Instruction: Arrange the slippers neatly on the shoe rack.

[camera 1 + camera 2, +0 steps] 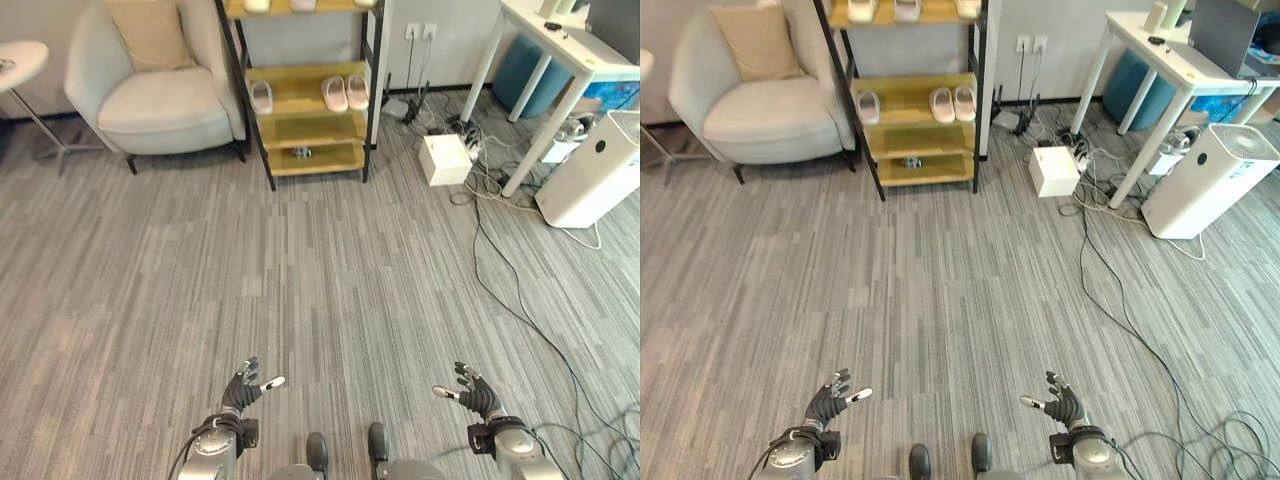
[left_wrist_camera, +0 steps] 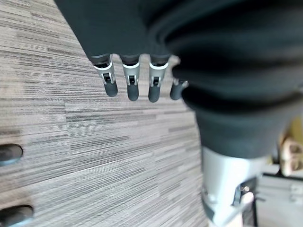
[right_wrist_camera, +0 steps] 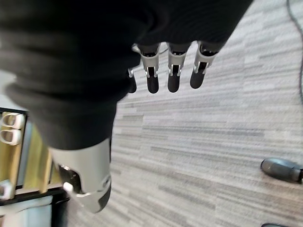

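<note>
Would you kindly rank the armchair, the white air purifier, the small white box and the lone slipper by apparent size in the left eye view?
1. armchair
2. white air purifier
3. small white box
4. lone slipper

All stand similarly far off, so the order seems safe.

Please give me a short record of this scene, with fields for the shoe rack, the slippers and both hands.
shoe rack: far across the floor, beside the armchair
slippers: single one at the shelf's left, pair at its right; more on the shelf above
left hand: open, empty, well above the floor
right hand: open, empty, well above the floor
</note>
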Controlling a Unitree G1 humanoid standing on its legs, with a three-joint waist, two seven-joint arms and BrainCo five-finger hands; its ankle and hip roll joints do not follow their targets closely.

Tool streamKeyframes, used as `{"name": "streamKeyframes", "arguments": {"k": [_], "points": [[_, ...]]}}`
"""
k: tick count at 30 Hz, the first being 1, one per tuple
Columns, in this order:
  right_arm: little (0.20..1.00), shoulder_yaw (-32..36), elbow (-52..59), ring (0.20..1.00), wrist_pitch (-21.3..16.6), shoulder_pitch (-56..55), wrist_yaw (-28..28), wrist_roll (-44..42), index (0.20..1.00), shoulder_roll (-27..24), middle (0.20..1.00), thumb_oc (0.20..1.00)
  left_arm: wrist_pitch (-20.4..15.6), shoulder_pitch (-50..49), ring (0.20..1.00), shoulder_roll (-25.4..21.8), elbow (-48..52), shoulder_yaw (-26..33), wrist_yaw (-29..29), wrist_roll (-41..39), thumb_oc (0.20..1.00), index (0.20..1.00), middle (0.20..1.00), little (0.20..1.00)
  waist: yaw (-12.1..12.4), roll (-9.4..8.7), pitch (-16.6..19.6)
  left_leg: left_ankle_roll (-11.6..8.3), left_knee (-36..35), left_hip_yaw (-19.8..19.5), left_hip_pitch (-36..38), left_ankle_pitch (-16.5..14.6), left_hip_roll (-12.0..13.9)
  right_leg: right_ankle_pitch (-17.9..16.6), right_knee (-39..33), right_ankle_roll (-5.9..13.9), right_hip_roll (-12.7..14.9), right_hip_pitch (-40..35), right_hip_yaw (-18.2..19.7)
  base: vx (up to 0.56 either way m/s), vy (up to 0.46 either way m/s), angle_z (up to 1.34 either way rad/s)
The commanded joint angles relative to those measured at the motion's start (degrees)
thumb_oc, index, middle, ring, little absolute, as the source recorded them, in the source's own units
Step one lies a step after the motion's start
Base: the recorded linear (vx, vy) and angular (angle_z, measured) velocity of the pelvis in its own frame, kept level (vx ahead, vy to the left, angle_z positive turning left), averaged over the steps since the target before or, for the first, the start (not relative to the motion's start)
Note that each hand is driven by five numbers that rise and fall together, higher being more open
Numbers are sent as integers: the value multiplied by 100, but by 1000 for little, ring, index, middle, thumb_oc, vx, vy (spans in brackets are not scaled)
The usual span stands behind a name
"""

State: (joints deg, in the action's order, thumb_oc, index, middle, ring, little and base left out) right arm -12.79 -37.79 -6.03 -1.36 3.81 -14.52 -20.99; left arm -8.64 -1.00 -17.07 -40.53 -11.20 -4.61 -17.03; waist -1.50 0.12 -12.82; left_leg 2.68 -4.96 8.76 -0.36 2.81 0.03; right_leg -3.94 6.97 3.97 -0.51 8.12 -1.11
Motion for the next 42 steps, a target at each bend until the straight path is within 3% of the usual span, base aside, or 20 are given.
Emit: {"name": "streamKeyframes", "arguments": {"k": [1, 3, 5, 8, 10, 12, 14, 15, 18, 19, 21, 25, 28, 31, 35, 36, 37, 38, 40, 42], "points": [[1000, -79, 201, 1000, -221, 175, 50, 38, 1000, 43, 1000, 1000, -255, 275, 1000, -242, 60, 92, -124, 251, 1000, 1000, 1000, 1000, -95, -185, 17, -251, 58, -254, 520, -722, 76, 321, 1064, 908, 829, 104, 307, 99, 40, 3], [1000, -32, 190, 1000, -237, 121, 40, -24, 1000, 70, 1000, 1000, -272, 281, 1000, -232, 33, 92, -122, 267, 1000, 1000, 1000, 1000, -142, -117, 23, -272, 26, -270, 677, -786, 97, 310, 1215, 879, 846, 293, 290, 181, 38, 11], [1000, 19, 230, 1000, -242, 125, 68, -60, 1000, -4, 1000, 1000, -292, 377, 1000, -268, 102, 66, -128, 218, 1000, 1000, 1000, 1000, -261, -77, 39, -334, -4, -327, 885, -921, 54, 309, 555, 761, 827, 377, 137, 359, -57, -15], [1000, 19, 232, 1000, -242, 162, 89, -40, 1000, -19, 1000, 1000, -300, 543, 1000, -278, 48, 46, -158, 177, 1000, 1000, 1000, 1000, -378, -88, 17, -421, -4, -347, 1083, -1052, 78, 79, -46, 782, 853, 579, -81, 261, -135, 2], [1000, 51, 346, 1000, -230, 69, 79, 29, 1000, -89, 1000, 1000, -330, 628, 1000, -289, 55, -7, -139, 187, 1000, 1000, 1000, 1000, -544, -93, 85, -547, -4, -367, 1357, -1256, 162, -81, -494, 816, 906, 586, -247, 407, -253, 11], [1000, 134, 410, 1000, -277, -105, 37, 77, 1000, -256, 1000, 1000, -347, 552, 1000, -236, 63, -32, -92, 178, 1000, 1000, 1000, 1000, -641, -43, 217, -692, 140, -393, 1487, -1289, 386, -70, -424, 651, 794, 413, -184, 376, -291, 48], [1000, 162, 466, 1000, -285, -170, 17, 93, 1000, -328, 1000, 1000, -343, 513, 1000, -221, 87, -24, -83, 147, 1000, 1000, 1000, 1000, -678, 14, 256, -771, 398, -436, 1408, -1169, 511, -2, -379, 562, 709, 369, -195, 243, -233, 55], [1000, 169, 552, 1000, -324, -231, -39, 61, 1000, -409, 1000, 1000, -349, 450, 1000, -195, 140, 4, -34, 31, 1000, 1000, 1000, 1000, -683, 60, 271, -908, 1081, -492, 1168, -795, 630, 177, -320, 393, 558, 234, -200, 212, -255, 22], [1000, 201, 617, 1000, -342, -250, -48, -22, 1000, -527, 1000, 1000, -326, 478, 1000, -163, 142, 44, -32, -101, 1000, 1000, 1000, 1000, -561, -46, 119, -947, 2581, -949, 392, -174, 446, 436, -258, 87, 413, -43, -54, 203, -260, 1], [1000, 195, 566, 1000, -336, -223, -26, -31, 1000, -554, 1000, 1000, -318, 519, 1000, -152, 99, 38, -68, -106, 1000, 1000, 1000, 1000, -519, -97, 56, -945, 2877, -1092, 184, -63, 379, 529, -200, 11, 392, -91, 21, 175, -180, -28], [1000, 192, 439, 1000, -310, -189, 17, -75, 1000, -573, 1000, 1000, -311, 574, 1000, -120, 32, 3, -74, -113, 1000, 1000, 1000, 1000, -432, -206, -25, -841, 2995, -1120, -287, -255, 302, 696, -147, -23, 433, -244, 143, 240, -113, -37], [1000, 236, 343, 1000, -310, -169, 42, -104, 1000, -596, 1000, 1000, -282, 564, 1000, -92, 11, -66, -70, -68, 1000, 1000, 1000, 1000, -293, -238, -51, -688, 2286, -917, -777, -608, 276, 988, -179, -6, 443, -580, 189, 247, -1, -4], [1000, 222, 251, 1000, -347, -33, 152, -137, 1000, -597, 1000, 1000, -255, 665, 1000, -90, 10, -143, -96, -17, 1000, 1000, 1000, 1000, -124, -127, -54, -773, 901, -701, -1219, 154, 473, 1183, -342, 19, 328, -1025, 170, 340, 71, 3], [1000, 190, 179, 1000, -318, 5, 153, -91, 1000, -476, 1000, 1000, -280, 625, 1000, -130, 34, -121, -124, 22, 1000, 1000, 1000, 1000, 14, -119, 129, -803, 266, -541, -1253, 471, 520, 1270, -569, 152, 344, -1521, 259, 455, 153, -25], [1000, 197, 210, 1000, -271, -79, 22, -33, 1000, -335, 1000, 1000, -269, 461, 1000, -170, 81, -90, -55, 79, 1000, 1000, 1000, 1000, 63, -271, 383, -638, 625, -485, -1185, 259, 304, 1256, -466, 330, 647, -1643, 526, 420, 226, -56], [1000, 161, 201, 1000, -247, -89, -41, -29, 1000, -230, 1000, 1000, -241, 382, 1000, -208, 127, -62, -12, 102, 1000, 1000, 1000, 1000, 117, -359, 454, -520, 774, -401, -1142, 58, 188, 1133, -193, 439, 761, -1580, 629, 277, 174, -62], [1000, 160, 202, 1000, -247, -90, -41, -28, 1000, -227, 1000, 1000, -240, 379, 1000, -211, 129, -62, -12, 102, 1000, 1000, 1000, 1000, 126, -366, 460, -517, 785, -390, -1149, 49, 186, 1139, -185, 442, 767, -1570, 640, 330, 221, -25], [1000, 123, 199, 1000, -227, -70, -92, -3, 1000, -147, 1000, 1000, -222, 329, 1000, -232, 170, -57, 8, 145, 1000, 1000, 1000, 1000, 147, -403, 480, -398, 832, -306, -1042, -125, 78, 811, 238, 580, 854, -1406, 637, 199, 153, 3], [1000, 106, 206, 1000, -233, -50, -107, -1, 1000, -122, 1000, 1000, -220, 304, 1000, -250, 211, -62, 13, 147, 1000, 1000, 1000, 1000, 158, -408, 464, -341, 846, -254, -989, -194, 46, 623, 519, 639, 881, -1261, 642, 181, 143, 11], [1000, 76, 260, 1000, -241, -65, -133, 17, 1000, -27, 1000, 1000, -209, 304, 1000, -284, 236, -58, 25, 182, 1000, 1000, 1000, 1000, 148, -339, 409, -208, 816, -199, -690, -399, -7, 91, 1313, 749, 945, -810, 470, 220, 149, 18]]}}
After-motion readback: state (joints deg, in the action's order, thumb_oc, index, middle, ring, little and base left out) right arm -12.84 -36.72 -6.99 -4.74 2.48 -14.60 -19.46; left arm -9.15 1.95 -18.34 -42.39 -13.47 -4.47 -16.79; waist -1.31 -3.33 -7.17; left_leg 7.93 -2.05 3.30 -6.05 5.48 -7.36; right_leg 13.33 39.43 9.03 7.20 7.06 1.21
